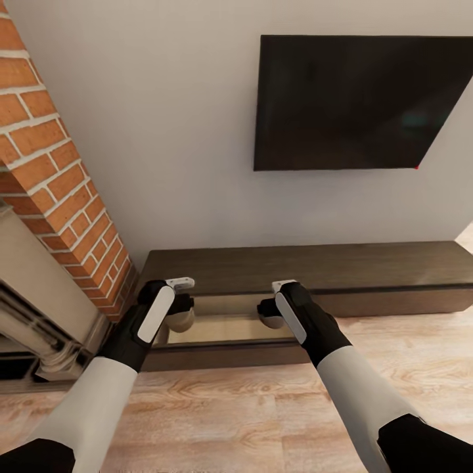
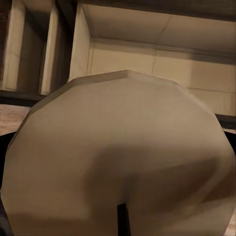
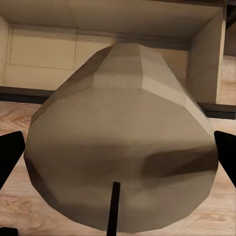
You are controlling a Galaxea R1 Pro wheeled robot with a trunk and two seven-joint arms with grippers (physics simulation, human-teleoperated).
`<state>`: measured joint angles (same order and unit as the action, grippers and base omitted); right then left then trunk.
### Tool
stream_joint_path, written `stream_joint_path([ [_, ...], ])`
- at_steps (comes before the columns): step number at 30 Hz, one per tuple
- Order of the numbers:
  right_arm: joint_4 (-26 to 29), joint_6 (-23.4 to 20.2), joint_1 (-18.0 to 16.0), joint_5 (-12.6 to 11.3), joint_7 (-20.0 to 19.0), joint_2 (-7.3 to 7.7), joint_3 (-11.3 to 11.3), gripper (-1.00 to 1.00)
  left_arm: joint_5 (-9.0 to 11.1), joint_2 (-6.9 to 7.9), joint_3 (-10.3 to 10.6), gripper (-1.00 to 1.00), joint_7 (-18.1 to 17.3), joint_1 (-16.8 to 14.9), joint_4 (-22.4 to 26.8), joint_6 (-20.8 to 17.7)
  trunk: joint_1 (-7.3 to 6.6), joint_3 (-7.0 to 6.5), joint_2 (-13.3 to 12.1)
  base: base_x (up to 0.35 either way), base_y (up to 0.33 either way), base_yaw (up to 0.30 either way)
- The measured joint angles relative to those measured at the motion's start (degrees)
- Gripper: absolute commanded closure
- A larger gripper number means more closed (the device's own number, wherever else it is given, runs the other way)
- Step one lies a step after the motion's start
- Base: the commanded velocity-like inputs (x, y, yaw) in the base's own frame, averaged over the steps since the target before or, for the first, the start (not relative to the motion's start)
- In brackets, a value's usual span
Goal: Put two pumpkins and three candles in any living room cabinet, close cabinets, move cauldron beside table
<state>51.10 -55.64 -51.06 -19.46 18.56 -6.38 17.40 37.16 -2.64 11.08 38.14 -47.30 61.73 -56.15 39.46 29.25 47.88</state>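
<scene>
Brick column, television, open cabinet, candles in both tools.

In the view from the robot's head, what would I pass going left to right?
Red brick chimney column → left claw holding a grey-beige candle → right claw holding another grey-beige candle → black wall-mounted television screen.

Black wall-mounted screen, probably a television, red brick column, pale wood floor

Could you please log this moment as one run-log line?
left gripper: holds candle | right gripper: holds second candle | cabinet: compartment open, both candles at opening
</scene>
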Motion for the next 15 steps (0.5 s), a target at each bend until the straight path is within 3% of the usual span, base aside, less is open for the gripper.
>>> stream_joint_path([
  [9,-0.14,-0.06,0.00,-0.19,-4.12,-0.03,0.04,1.00,-0.03,0.05,0.09,1.00,-0.05,0.02,-0.03,-0.02,0.00,0.62,0.00,0.000,0.000,0.179],
  [15,-0.15,-0.07,0.00,-0.06,-4.47,-0.01,0.44,1.00,-0.05,0.08,0.09,1.00,-0.12,0.02,-0.03,0.00,0.00,0.97,0.00,0.000,0.000,0.129],
])
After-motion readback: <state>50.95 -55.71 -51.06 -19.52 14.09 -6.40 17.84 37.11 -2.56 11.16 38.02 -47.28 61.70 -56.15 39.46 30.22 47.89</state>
